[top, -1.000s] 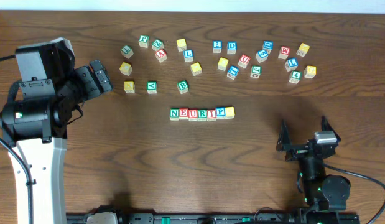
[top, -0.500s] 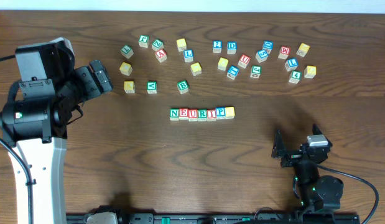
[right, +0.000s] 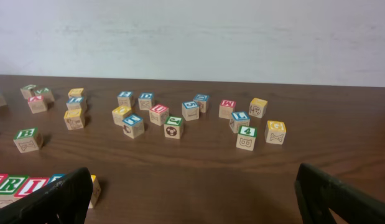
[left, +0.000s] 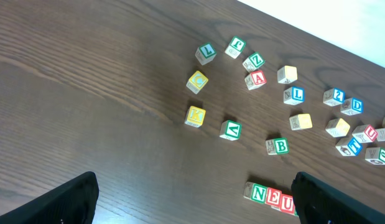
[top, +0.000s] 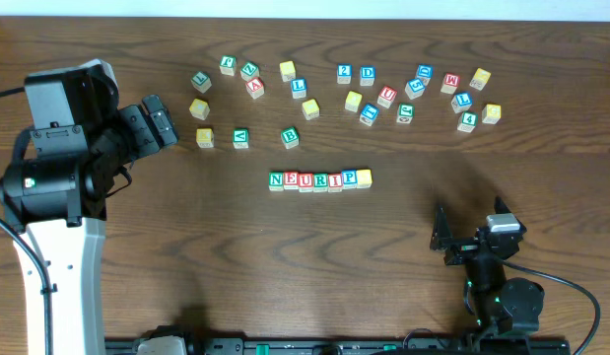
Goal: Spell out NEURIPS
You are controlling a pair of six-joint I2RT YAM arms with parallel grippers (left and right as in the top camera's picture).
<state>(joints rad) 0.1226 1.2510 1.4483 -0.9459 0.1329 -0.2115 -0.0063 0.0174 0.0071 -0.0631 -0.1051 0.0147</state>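
A row of wooden cubes [top: 319, 179] lies mid-table: green N [top: 276, 179], red E [top: 291, 180], red U [top: 305, 181], green R [top: 320, 181], red I [top: 335, 181], blue P [top: 350, 178], then a yellow-faced cube [top: 364, 177]. The left wrist view shows the row's N [left: 259, 193] and E. The right wrist view shows R and I [right: 15, 185] and the yellow cube [right: 93, 190]. My left gripper [top: 159, 121] is open and empty at the far left. My right gripper [top: 469, 232] is open and empty, front right of the row.
Several loose lettered cubes are scattered along the far side, among them a green B [top: 290, 137], blue 2 [top: 344, 73], blue D [top: 368, 75], green 4 [top: 468, 120] and blue L [top: 299, 87]. The left arm's white base [top: 58, 256] stands front left.
The right arm drew back toward the front edge and slightly left during the first half second, then stayed still. The left arm and the cubes have not moved.
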